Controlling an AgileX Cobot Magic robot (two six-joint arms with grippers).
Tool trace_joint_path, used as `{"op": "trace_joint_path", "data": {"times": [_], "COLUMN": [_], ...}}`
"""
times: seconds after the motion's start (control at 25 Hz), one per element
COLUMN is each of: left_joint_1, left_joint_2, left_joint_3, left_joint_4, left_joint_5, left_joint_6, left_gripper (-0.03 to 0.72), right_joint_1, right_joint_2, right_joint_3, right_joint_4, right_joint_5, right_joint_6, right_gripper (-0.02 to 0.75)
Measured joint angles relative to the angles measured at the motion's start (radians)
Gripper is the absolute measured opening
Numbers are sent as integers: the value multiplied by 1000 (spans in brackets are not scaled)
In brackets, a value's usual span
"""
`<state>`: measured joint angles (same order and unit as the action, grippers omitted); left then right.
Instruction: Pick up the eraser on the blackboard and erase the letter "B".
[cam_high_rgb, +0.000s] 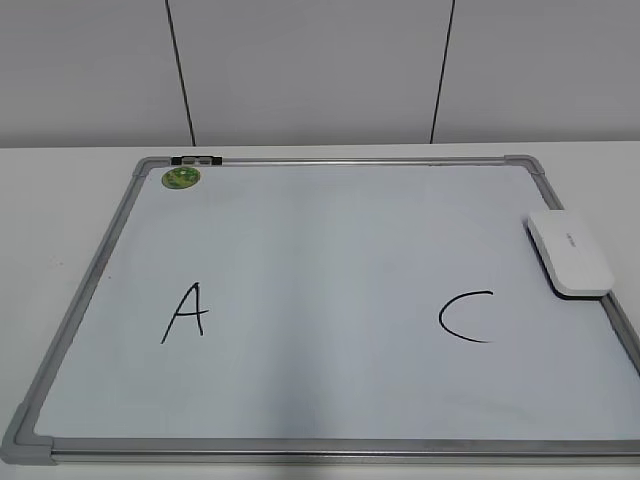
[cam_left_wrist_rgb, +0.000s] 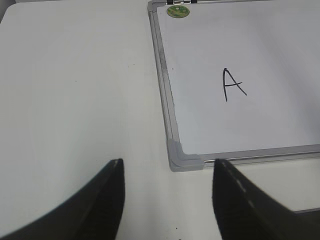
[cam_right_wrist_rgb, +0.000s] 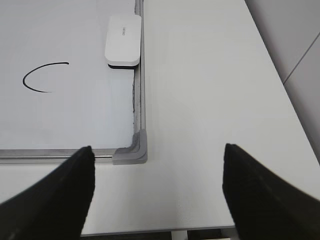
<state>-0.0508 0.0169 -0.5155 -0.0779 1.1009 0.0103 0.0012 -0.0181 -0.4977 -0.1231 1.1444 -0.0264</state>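
The blackboard, a white board with a grey frame, lies flat on the table. The white eraser lies at its right edge; it also shows in the right wrist view. No letter "B" shows on the board; the space between the black "A" and the black "C" is bare. My left gripper is open and empty over the table near the board's front left corner. My right gripper is open and empty near the front right corner. Neither gripper shows in the exterior view.
A round green sticker and a small black clip sit at the board's far left corner. The white table extends right of the board to its edge. A panelled wall stands behind.
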Motion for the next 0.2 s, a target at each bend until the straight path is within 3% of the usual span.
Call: {"op": "trace_joint_path", "data": {"times": [0.2], "left_joint_1": [0], "left_joint_2": [0], "left_joint_3": [0], "left_joint_4": [0], "left_joint_5": [0], "left_joint_6": [0], "left_gripper": [427], "right_joint_1": [0], "right_joint_2": [0], "right_joint_3": [0], "right_joint_4": [0], "right_joint_5": [0], "right_joint_6": [2], "right_gripper": [591]}}
